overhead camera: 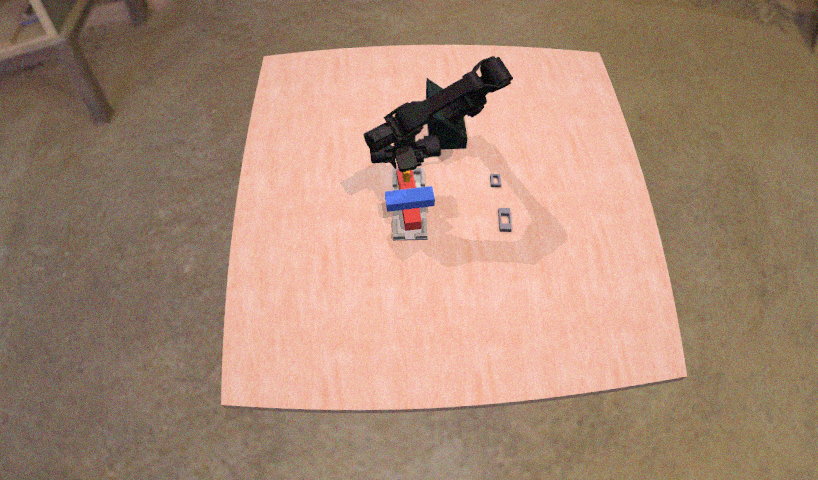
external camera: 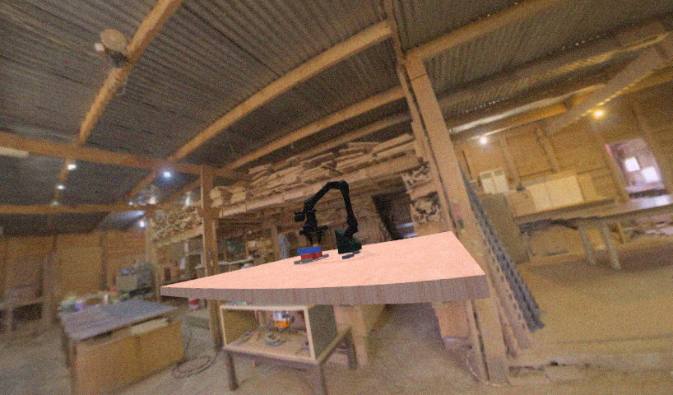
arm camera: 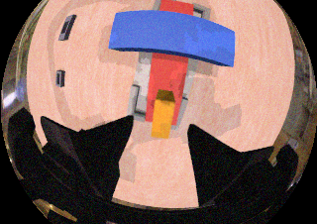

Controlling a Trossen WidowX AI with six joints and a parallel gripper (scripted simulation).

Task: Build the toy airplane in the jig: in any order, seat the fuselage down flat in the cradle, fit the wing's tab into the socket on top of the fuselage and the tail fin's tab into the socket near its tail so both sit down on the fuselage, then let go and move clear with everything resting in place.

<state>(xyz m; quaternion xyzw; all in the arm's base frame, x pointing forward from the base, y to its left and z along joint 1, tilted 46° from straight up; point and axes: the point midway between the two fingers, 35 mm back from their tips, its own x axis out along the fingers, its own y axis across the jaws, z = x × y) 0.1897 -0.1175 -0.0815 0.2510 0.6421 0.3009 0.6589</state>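
With its jaws apart around nothing, the gripper (arm camera: 158, 165) hangs just above the orange tail fin (arm camera: 162, 116); a careless retreat might clip it loose.

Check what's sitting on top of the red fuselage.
The blue wing lies across the fuselage, and the orange tail fin stands near its tail, between the open tool's fingers. Both small grey sockets are empty.

Pink wooden table top (overhead camera: 449, 333), two small grey blocks (overhead camera: 495, 180) (overhead camera: 505, 219), timber workshop beams (external camera: 300, 73)
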